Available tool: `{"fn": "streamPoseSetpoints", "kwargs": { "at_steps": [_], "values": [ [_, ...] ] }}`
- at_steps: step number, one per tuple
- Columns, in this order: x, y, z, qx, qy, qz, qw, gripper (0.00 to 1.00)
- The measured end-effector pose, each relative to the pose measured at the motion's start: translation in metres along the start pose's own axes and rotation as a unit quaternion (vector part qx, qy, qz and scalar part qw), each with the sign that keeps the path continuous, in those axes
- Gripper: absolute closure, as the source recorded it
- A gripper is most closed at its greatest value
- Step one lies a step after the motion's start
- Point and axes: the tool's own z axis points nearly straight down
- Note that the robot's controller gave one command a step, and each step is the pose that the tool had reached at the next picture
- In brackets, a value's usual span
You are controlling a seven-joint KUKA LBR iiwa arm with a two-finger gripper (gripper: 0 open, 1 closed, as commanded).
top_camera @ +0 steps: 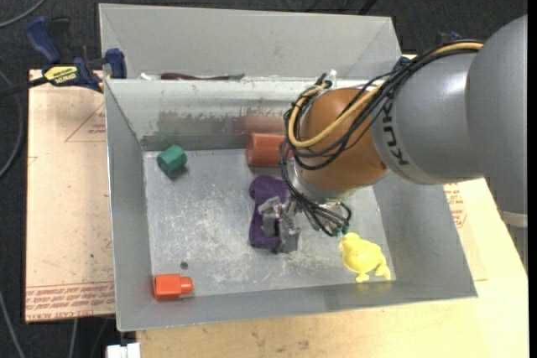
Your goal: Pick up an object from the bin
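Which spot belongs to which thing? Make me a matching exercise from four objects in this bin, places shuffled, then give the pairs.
Things:
1. green block
2. orange block
3. yellow toy
4. purple object

Places on the bin floor, as the view shows it:
A. lower right
B. middle
C. upper left
D. lower left

Pairs: 1-C, 2-D, 3-A, 4-B.

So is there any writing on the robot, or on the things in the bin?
"KUK": on the grey arm, beside its orange wrist cover, the letters running sideways. Any letters after these cannot be read.
Things in the bin: no writing that I can make out.
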Motion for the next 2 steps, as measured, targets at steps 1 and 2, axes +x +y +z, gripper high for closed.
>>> {"fn": "streamPoseSetpoints", "kwargs": {
  "at_steps": [1, 2],
  "values": [
    [0.000, 0.000, 0.000, 0.000, 0.0001, 0.000, 1.0000, 1.00],
    [-0.002, -0.009, -0.204, 0.000, -0.0014, 0.017, 0.9999, 1.00]
  ]
}}
